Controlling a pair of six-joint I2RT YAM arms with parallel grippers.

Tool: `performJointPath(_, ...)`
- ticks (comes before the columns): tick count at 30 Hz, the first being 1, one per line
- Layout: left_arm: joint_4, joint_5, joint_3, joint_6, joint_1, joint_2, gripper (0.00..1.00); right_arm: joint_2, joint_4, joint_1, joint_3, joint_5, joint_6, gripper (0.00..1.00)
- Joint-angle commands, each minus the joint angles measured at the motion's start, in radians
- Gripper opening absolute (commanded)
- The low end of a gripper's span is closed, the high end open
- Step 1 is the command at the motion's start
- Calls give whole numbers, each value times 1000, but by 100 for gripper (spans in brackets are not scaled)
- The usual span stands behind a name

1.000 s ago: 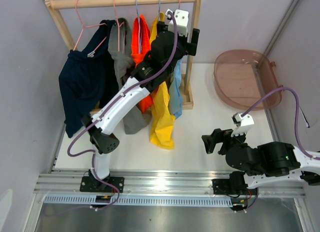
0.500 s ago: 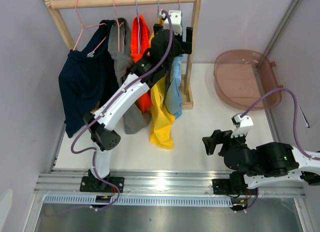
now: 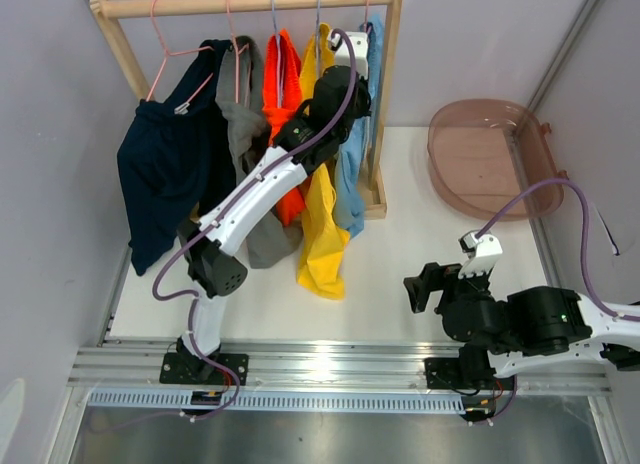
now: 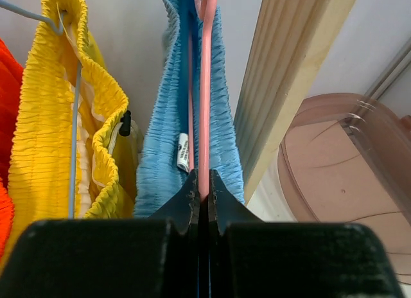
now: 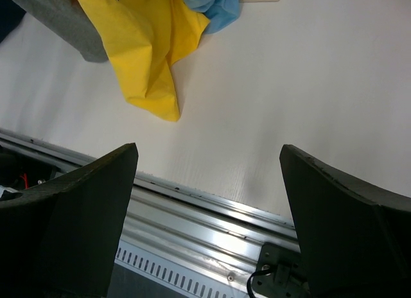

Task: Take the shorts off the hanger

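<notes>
- The wooden rack (image 3: 200,2) stands at the far left of the table (image 3: 440,234), and all five pairs are on their hangers, so no pair is off yet.
- From left to right hang the navy shorts (image 3: 165,174), the biggest, then the grey shorts (image 3: 240,124), the orange shorts (image 3: 283,64) and the yellow shorts (image 3: 320,234). Last come the light blue shorts (image 3: 350,174), just beside the rack's right post (image 4: 289,73).
- The brown tub (image 3: 490,154) sits well apart on the right.
- The right gripper (image 5: 205,201) hangs low over the near table edge with its fingers spread wide, holding nothing.
- The step in hand looks like taking the first pair, the light blue one.
- The left gripper (image 4: 204,185) is up at the waistband with its fingers pressed together on the pink hanger (image 4: 204,86). The wrist view is too tight to say whether cloth is nipped as well.
- Next, I judge, the hanger must be held steady or lifted off the rail while the elastic waistband is worked off it. The right arm would have to come across for that.
- A second ago the left gripper sat higher in front of the blue cloth with its fingers apart. Since then it has pushed down and in and has closed, and the right arm has hardly moved.
</notes>
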Motion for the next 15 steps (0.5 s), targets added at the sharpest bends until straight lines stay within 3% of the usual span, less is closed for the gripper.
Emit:
performJointPath(1, -1, -27, -2, 0, -5, -62, 0, -5, 5, -3, -15, 16, 46, 99)
performJointPath(15, -32, -67, 113, 192, -58, -268, 0, 6, 91, -1, -10, 48, -39, 99)
